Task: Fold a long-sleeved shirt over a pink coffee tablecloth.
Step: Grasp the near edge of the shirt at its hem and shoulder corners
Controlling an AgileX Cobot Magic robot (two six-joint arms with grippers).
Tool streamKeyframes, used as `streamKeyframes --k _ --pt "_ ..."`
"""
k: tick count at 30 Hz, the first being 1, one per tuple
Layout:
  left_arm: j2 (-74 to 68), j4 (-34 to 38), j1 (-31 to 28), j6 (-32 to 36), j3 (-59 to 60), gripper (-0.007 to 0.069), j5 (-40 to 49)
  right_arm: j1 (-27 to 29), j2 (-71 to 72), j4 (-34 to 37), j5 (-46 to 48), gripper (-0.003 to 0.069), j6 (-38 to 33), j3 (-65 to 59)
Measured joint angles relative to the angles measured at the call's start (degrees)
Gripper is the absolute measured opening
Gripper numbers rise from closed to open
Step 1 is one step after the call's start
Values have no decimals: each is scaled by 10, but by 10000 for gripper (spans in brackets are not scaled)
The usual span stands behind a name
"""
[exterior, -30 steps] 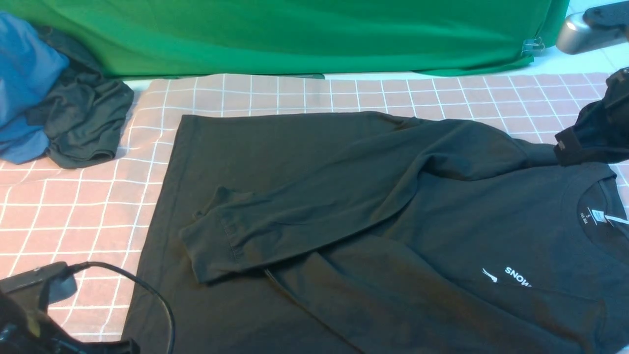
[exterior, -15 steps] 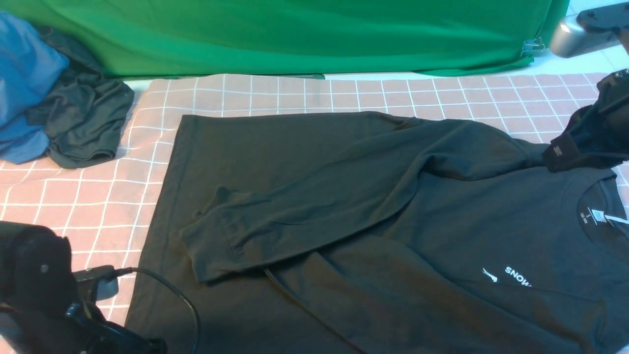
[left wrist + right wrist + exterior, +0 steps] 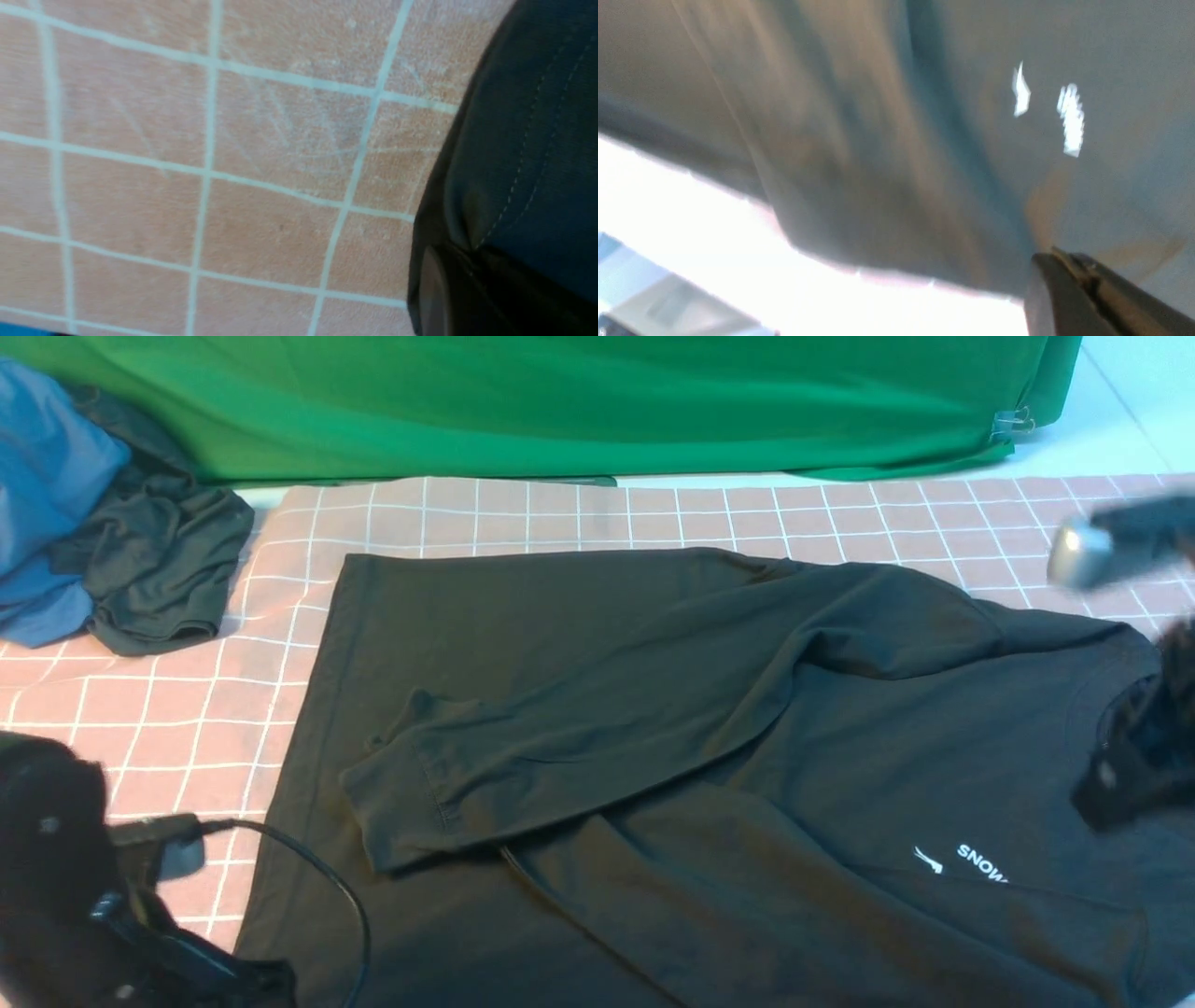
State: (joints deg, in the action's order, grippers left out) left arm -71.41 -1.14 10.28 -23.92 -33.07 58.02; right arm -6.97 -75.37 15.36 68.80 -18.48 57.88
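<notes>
Sleeve-fold stage: long-sleeved shirt (image 3: 653, 709) flat mid pink tablecloth (image 3: 140, 728), both sleeves (image 3: 523, 775) in. L gripper (image 3: 121, 887) at 8 o'clock by hem (image 3: 514, 154), R gripper (image 3: 1125, 784) at 3 o'clock; grip unclear on both. Next, prob.: pinch hem, fold twd collar.

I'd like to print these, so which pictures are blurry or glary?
Front view: evenly lit and sharp on the long-sleeved shirt, but the right arm at the edge is a smear. Left wrist view: fairly crisp, the pink coffee tablecloth grid and shirt stitching readable. Right wrist view: heavily blurred, white print streaked, a blown-out bright patch beside the shirt.
</notes>
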Motion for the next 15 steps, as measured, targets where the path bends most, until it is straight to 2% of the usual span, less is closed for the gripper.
streamKeyframes --k 2,4,5,6,8,9,10,11,13,15 --pt "34 -12 0 -1 0 29 13 0 6 -1 -7 60 6 -46" --pt "66 -16 0 -9 0 29 20 -3 6 -1 -24 123 4 -94" --pt "68 -16 0 -11 0 29 20 -3 6 -1 -24 123 3 -99" --pt "85 -16 0 -15 0 29 20 -13 6 -4 -45 211 -5 -139" --pt "94 -16 0 -15 0 29 19 -33 6 -5 -69 303 -16 -170" --pt "96 -16 0 -15 0 29 19 -54 6 -7 -91 382 -24 -194" --pt "96 -16 0 -15 0 29 17 -71 7 -10 -114 429 -29 -209" --pt "96 -16 0 -15 0 29 17 -75 7 -11 -118 438 -29 -209" --pt "95 -16 0 -15 0 29 15 -117 6 -35 -185 510 -25 -241" --pt "95 -16 0 -15 0 29 15 -138 1 -55 -224 528 -20 -254"
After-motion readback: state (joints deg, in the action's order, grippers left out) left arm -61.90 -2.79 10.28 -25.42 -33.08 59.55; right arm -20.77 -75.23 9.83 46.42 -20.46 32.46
